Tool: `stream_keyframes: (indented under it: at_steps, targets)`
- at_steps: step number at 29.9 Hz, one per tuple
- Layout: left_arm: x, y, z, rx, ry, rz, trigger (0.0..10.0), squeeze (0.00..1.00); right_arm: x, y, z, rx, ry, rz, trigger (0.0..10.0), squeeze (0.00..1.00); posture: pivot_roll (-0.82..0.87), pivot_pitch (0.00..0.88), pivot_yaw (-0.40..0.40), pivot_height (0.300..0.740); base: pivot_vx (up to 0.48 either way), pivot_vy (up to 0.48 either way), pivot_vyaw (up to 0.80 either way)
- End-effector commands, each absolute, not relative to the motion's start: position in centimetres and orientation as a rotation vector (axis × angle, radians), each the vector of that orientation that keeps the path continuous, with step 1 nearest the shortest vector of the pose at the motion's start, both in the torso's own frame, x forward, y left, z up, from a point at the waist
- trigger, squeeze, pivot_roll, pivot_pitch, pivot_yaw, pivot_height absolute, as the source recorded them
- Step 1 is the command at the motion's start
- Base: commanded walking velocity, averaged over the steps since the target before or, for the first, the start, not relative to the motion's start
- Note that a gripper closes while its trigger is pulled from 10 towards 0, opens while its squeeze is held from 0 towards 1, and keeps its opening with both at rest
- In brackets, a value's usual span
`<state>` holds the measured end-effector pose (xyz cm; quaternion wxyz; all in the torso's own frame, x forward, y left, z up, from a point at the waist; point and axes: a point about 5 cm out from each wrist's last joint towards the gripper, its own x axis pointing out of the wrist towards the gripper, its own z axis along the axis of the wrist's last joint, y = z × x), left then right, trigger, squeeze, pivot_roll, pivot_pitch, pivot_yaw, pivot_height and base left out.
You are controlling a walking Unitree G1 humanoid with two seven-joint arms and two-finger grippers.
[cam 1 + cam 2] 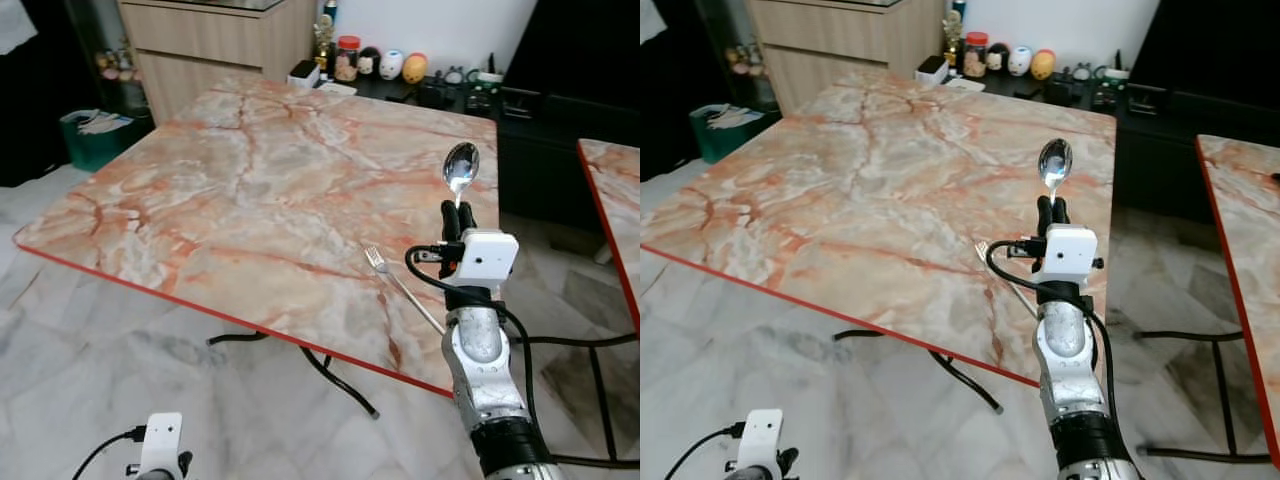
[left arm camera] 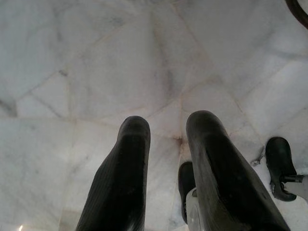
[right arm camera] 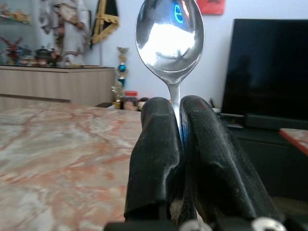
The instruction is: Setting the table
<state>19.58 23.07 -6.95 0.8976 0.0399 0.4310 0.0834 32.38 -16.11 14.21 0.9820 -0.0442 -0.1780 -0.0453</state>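
Observation:
My right gripper point(image 1: 454, 214) is shut on the handle of a silver spoon point(image 1: 461, 167), whose bowl stands upright above the fingers point(image 3: 159, 144). It hangs over the near right part of the marble table point(image 1: 250, 170). A silver fork point(image 1: 400, 285) lies flat on the table just left of the gripper, tines pointing away from me. The left gripper point(image 2: 166, 144) hangs low over the white floor, its two fingers apart with nothing between them.
A second marble table point(image 1: 615, 200) stands at the right. Behind the table are a wooden cabinet point(image 1: 215, 45), a dark low unit with jars and figurines point(image 1: 375, 65), and a green bin point(image 1: 95, 135). Black table legs point(image 1: 335, 375) cross the tiled floor.

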Motion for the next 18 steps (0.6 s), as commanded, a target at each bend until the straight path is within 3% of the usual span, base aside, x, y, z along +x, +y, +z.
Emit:
stream_keyframes:
  at_steps: [1,5,18]
  targets:
    - [19.74,22.95,-6.9,0.109,0.893,0.162,10.0,0.0,32.59,-16.0,14.6,-0.081,-0.369,-0.09,10.0,0.0,0.14,0.0,-0.045,0.74,0.0,0.0,-0.67]
    - [20.11,22.64,-6.75,0.103,0.875,0.161,10.0,0.0,32.62,-16.01,14.67,-0.081,-0.37,-0.088,10.0,0.0,0.14,0.0,-0.049,0.74,0.0,-0.317,-0.67]
    - [20.1,22.49,-6.76,0.069,0.86,0.171,10.0,0.0,32.72,-15.89,14.73,-0.087,-0.37,-0.072,10.0,0.0,0.14,0.0,-0.055,0.74,0.0,0.0,-0.67]
